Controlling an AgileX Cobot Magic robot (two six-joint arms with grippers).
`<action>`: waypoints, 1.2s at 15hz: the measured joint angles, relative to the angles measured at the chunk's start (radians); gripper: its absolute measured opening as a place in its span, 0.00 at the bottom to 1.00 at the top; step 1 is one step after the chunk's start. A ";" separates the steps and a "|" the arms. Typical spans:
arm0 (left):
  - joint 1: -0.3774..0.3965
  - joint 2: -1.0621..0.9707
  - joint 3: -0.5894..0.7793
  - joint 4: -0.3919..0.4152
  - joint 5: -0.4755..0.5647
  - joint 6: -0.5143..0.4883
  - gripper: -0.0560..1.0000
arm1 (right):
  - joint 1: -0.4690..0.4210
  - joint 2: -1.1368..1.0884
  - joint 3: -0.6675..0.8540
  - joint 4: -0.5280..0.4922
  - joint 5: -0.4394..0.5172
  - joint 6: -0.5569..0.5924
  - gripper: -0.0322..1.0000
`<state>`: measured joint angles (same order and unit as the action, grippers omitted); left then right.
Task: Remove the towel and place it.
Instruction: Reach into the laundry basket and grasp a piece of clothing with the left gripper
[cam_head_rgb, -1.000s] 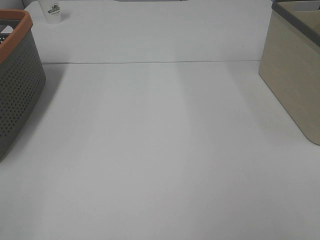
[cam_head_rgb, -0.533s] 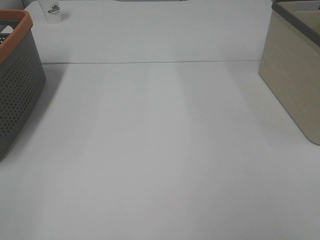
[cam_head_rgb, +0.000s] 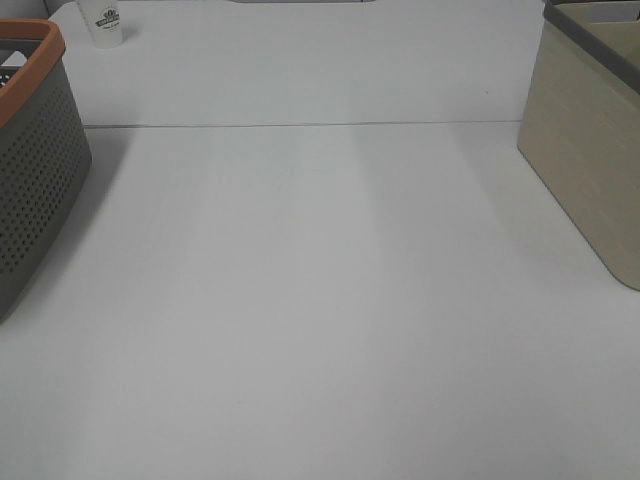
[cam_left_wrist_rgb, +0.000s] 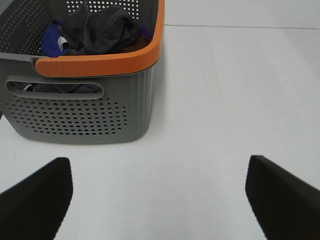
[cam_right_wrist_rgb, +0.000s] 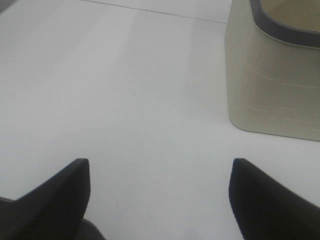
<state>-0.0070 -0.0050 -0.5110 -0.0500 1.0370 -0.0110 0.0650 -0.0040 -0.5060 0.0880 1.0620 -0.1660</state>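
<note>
A grey perforated basket with an orange rim stands at the left edge of the table. In the left wrist view it holds bunched dark grey cloth over blue cloth; which of these is the towel I cannot tell. My left gripper is open and empty, over the table short of the basket. My right gripper is open and empty, over bare table near a beige bin. Neither gripper shows in the exterior high view.
The beige bin with a grey rim stands at the right edge. A white paper cup sits at the back left. A seam runs across the white table.
</note>
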 joint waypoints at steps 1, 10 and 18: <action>0.000 0.000 0.000 0.000 0.000 0.000 0.88 | 0.000 0.000 0.000 0.000 0.000 0.000 0.76; 0.000 0.216 -0.141 0.106 -0.002 -0.057 0.87 | 0.000 0.000 0.000 0.000 -0.001 0.000 0.76; 0.000 0.511 -0.266 0.153 -0.093 -0.155 0.87 | 0.000 0.000 0.000 0.000 -0.001 0.000 0.76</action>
<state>-0.0070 0.5060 -0.7770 0.1030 0.9440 -0.1660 0.0650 -0.0040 -0.5060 0.0880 1.0610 -0.1660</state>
